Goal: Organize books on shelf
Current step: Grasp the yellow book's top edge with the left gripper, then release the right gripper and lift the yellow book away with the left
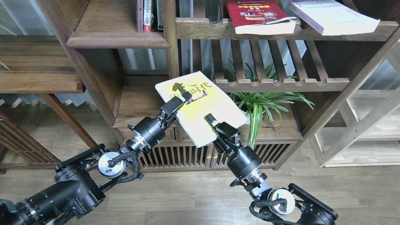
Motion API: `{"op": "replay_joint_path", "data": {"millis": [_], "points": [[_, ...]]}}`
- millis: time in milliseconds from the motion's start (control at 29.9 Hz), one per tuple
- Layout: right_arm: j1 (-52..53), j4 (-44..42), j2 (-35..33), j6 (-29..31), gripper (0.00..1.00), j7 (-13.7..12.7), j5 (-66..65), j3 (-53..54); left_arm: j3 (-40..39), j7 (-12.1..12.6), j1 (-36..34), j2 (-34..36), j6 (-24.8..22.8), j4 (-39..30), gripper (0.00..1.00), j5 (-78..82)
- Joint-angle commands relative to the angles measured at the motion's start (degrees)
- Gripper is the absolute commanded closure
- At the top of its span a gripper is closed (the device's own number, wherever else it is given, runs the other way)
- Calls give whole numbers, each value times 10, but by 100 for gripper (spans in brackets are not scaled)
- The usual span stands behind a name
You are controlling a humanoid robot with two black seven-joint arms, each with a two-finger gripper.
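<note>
Currently held aloft in front of the bookcase: yellow-green book point(204, 104), cover up and tilted, far corner raised toward the slatted rack point(281, 84), near edge dipping toward the cabinet doors point(181, 156). Left end effector point(181, 99) clamped on the book's left edge, one finger point(187, 94) lying across the black characters on the cover. Right end effector point(212, 123) closed on the near right edge, one finger point(210, 118) pressed on the pale cover. Up on the far right, lying flat on the top notched rack point(203, 29): red book point(256, 14) and, just beside it to the right, white book point(331, 15), both jutting past the front rail. Far left at the same height: solid plank shelf point(115, 39) with rounded front edge, carrying only thin volumes point(147, 15) standing upright at its right end. Behind and right of the held book: green plant point(265, 103) on the lower ledge.
</note>
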Motion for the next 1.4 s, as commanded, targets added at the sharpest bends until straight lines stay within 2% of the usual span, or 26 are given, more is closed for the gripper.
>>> {"op": "replay_joint_path", "data": {"millis": [0, 234, 301, 401, 501, 635, 769, 869, 1036, 1170, 1270, 1371], "points": [[1, 0, 1, 0, 83, 0, 0, -3, 1, 7, 0, 0, 0, -1, 34, 0], [1, 0, 1, 0, 83, 0, 0, -4, 0, 13, 1, -1, 0, -2, 40, 0], [1, 0, 1, 0, 83, 0, 0, -4, -1, 12, 3, 0, 0, -5, 49, 0], [1, 0, 1, 0, 82, 0, 0, -3, -3, 11, 11, -1, 0, -5, 69, 0], [1, 0, 0, 0, 80, 0, 0, -3, -4, 11, 15, -1, 0, -6, 76, -1], [0, 0, 1, 0, 80, 0, 0, -4, -5, 12, 17, 0, 0, -5, 95, -1], [1, -2, 0, 0, 77, 0, 0, -3, -4, 12, 20, -1, 0, -7, 98, 0], [1, -3, -2, 0, 62, 0, -1, -1, -4, 12, 20, 0, 0, -14, 100, 0], [2, -7, -3, 0, 46, 0, -1, 8, -4, 13, 23, 1, 0, -22, 100, 0], [9, -11, 0, 0, 26, 0, 0, 16, -5, 13, 23, 1, 0, -22, 100, 1], [10, -17, 1, 0, 18, 1, 0, 34, 2, 16, 27, 11, 0, -24, 100, 4], [10, -23, 0, 0, 16, 1, -1, 45, 2, 16, 37, 17, 0, -32, 100, 4]]}}
